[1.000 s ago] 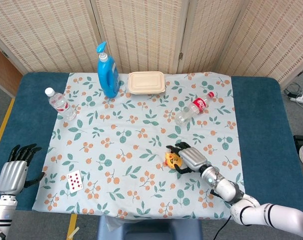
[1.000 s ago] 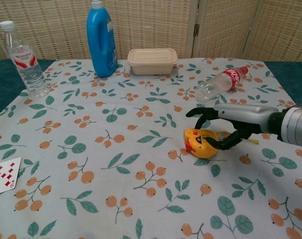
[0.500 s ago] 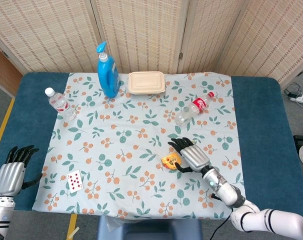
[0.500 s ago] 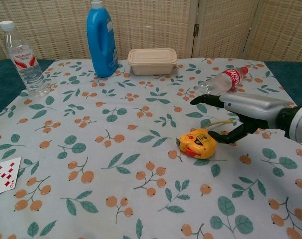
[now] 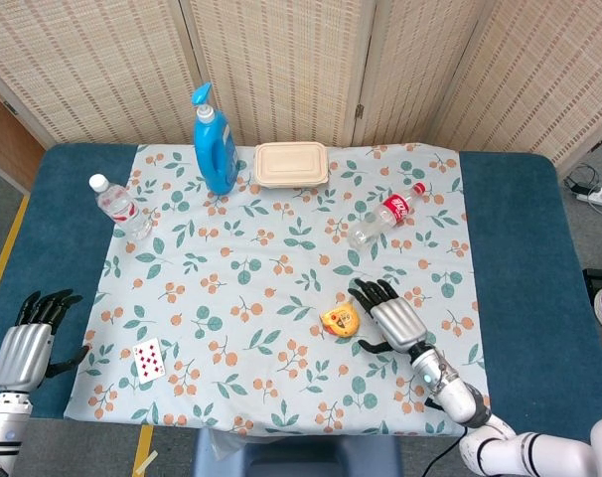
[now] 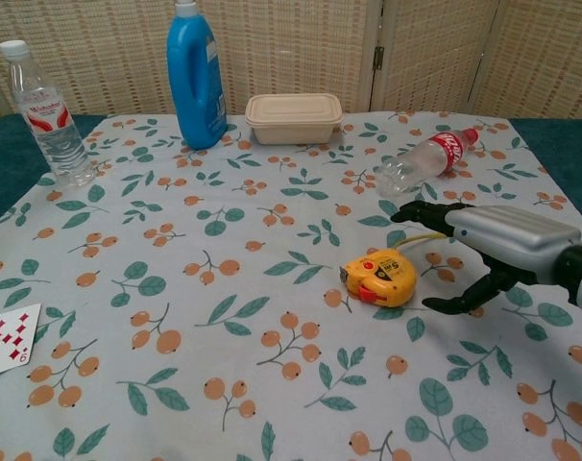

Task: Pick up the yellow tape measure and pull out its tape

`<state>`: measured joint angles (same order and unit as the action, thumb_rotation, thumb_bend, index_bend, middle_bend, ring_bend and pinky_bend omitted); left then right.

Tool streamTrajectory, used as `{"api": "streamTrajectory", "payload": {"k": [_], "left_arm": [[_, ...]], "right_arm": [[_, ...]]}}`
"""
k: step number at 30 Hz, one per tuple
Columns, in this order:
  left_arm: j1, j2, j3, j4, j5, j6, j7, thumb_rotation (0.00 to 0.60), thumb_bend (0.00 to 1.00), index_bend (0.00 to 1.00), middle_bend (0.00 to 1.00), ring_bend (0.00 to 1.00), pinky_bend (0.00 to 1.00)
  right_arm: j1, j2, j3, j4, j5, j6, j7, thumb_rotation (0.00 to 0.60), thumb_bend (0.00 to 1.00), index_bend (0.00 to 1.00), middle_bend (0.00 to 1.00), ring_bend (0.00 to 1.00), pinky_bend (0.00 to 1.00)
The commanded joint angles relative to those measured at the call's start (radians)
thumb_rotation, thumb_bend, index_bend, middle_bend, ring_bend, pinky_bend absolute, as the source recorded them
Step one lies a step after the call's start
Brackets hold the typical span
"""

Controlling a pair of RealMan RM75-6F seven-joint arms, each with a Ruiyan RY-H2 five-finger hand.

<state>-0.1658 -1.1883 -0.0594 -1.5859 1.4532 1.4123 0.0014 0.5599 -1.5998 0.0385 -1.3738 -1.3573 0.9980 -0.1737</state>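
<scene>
Yellow tape measure [image 6: 382, 278] just left of right hand [image 6: 483, 248]

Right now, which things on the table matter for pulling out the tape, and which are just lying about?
For the job:
yellow tape measure
right hand, open beside it, not touching

Lying about:
blue detergent bottle
beige lidded container
cola bottle, on its side
water bottle
playing card

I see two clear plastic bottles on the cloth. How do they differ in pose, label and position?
The water bottle stands upright with a white cap, at the cloth's far left edge; the cola bottle lies on its side with a red cap, right of centre beyond the yellow tape measure. The water bottle's label is mostly white, the cola bottle's red. Both are clear plastic, and neither hand touches them.
</scene>
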Motion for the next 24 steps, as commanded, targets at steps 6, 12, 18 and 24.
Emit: {"api": "streamTrajectory", "payload": {"k": [6, 12, 18, 24], "left_arm": [[0.007, 0.008, 0.005, -0.003, -0.001, 0.001, -0.016, 0.6, 0.3, 0.21, 0.16, 0.15, 0.0], [0.01, 0.01, 0.006, -0.001, -0.001, 0.001, -0.028, 0.6, 0.3, 0.21, 0.16, 0.15, 0.0], [0.011, 0.011, 0.006, 0.004, 0.002, 0.002, -0.04, 0.6, 0.3, 0.21, 0.16, 0.15, 0.0], [0.013, 0.01, 0.005, 0.012, 0.001, 0.004, -0.05, 0.6, 0.3, 0.21, 0.16, 0.15, 0.0]], "right_arm": [[0.02, -0.058, 0.015, 0.074, 0.006, -0.025, -0.017, 0.451, 0.32, 0.0, 0.0, 0.0, 0.0], [0.035, -0.097, 0.025, 0.128, 0.012, -0.044, -0.027, 0.452, 0.32, 0.0, 0.0, 0.0, 0.0], [0.055, -0.139, 0.046, 0.17, 0.006, -0.04, -0.036, 0.449, 0.32, 0.0, 0.0, 0.0, 0.0], [0.079, -0.166, 0.085, 0.195, 0.005, -0.022, -0.044, 0.451, 0.32, 0.0, 0.0, 0.0, 0.0]]}}
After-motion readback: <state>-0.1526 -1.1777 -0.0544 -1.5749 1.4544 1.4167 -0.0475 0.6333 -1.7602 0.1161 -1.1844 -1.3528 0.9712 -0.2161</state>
